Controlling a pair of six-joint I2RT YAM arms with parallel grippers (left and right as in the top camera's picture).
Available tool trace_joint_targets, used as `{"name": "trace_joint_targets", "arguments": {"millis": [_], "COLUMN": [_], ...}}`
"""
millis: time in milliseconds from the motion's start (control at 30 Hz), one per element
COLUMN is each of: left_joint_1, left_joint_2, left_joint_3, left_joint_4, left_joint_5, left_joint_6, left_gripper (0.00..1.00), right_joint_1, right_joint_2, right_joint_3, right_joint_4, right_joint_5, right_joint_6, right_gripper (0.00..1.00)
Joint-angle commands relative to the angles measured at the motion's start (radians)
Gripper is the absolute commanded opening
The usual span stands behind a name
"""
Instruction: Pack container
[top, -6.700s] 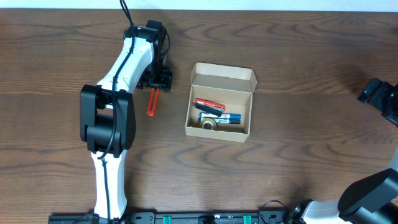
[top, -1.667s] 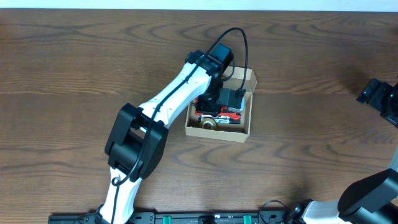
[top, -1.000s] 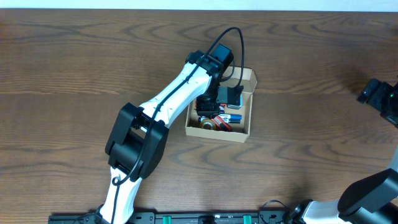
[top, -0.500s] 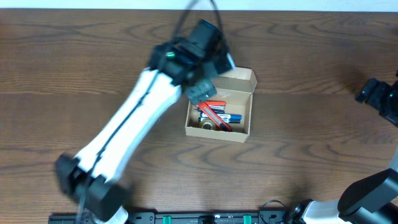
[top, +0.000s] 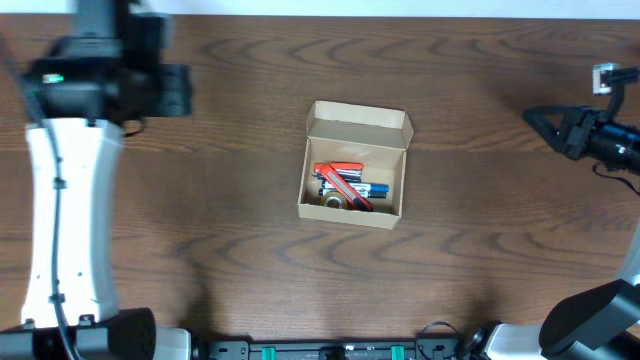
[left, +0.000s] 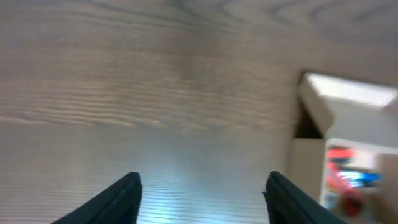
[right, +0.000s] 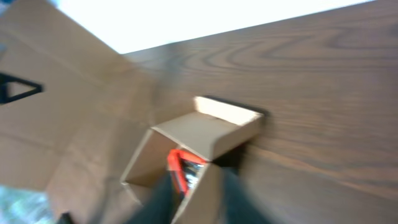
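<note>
The container (top: 357, 127), a small tan cardboard box, stands open at the table's middle. Inside lie a red tool (top: 340, 172), a blue pen (top: 372, 188) and a small roll (top: 333, 200). My left arm (top: 68, 200) is raised at the far left, well away from the box. Its gripper (left: 205, 193) is open over bare wood with nothing between the fingers, and the container (left: 357, 134) shows at the right edge of that view. My right gripper (top: 530, 117) hovers at the right, pointing at the box, its fingers nearly meeting in a point, empty. The blurred right wrist view shows the container (right: 205, 134).
The dark wooden table (top: 200, 260) extends all round the box. The box's lid flap (top: 360, 115) stands up along its far side. Along the table's front edge runs the arms' mounting rail (top: 330, 350).
My left arm has pulled out of the container and swung far left, leaving the red tool inside. My right arm has moved in towards the box and its jaws are closing.
</note>
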Motion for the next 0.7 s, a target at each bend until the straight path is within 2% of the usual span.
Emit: {"name": "trace_joint_targets", "arguments": {"millis": [0, 33, 200, 367, 533, 633, 667], "left_joint_1": [0.095, 0.12, 0.209, 0.288, 0.367, 0.39, 0.39], "left_joint_2": [-0.004, -0.008, -0.041, -0.107, -0.137, -0.115, -0.101], "left_joint_3": [-0.005, -0.005, -0.03, -0.209, -0.432, -0.544, -0.573], "left_joint_4": [0.013, 0.022, 0.003, 0.051, 0.233, 0.398, 0.443], "left_joint_5": [0.348, 0.408, 0.585, 0.74, 0.956, 1.075, 1.079], "left_joint_6": [0.03, 0.089, 0.227, 0.315, 0.306, 0.222, 0.179], "left_gripper": [0.52, 0.5, 0.43, 0.41, 0.43, 0.45, 0.41], "right_joint_1": [0.032, 0.035, 0.034, 0.005, -0.017, -0.016, -0.016], "right_joint_2": [-0.018, -0.018, -0.016, 0.001, 0.035, 0.049, 0.051], "right_joint_3": [0.006, 0.006, -0.018, -0.115, -0.191, -0.225, -0.24], "right_joint_4": [-0.021, -0.032, -0.052, 0.001, 0.039, 0.067, 0.083], "right_joint_5": [-0.102, -0.102, -0.109, -0.131, -0.151, -0.15, -0.15], "right_joint_6": [-0.066, -0.087, -0.095, -0.094, -0.095, -0.095, -0.095], "right_gripper": [0.01, 0.01, 0.01, 0.01, 0.01, 0.01, 0.01]}}
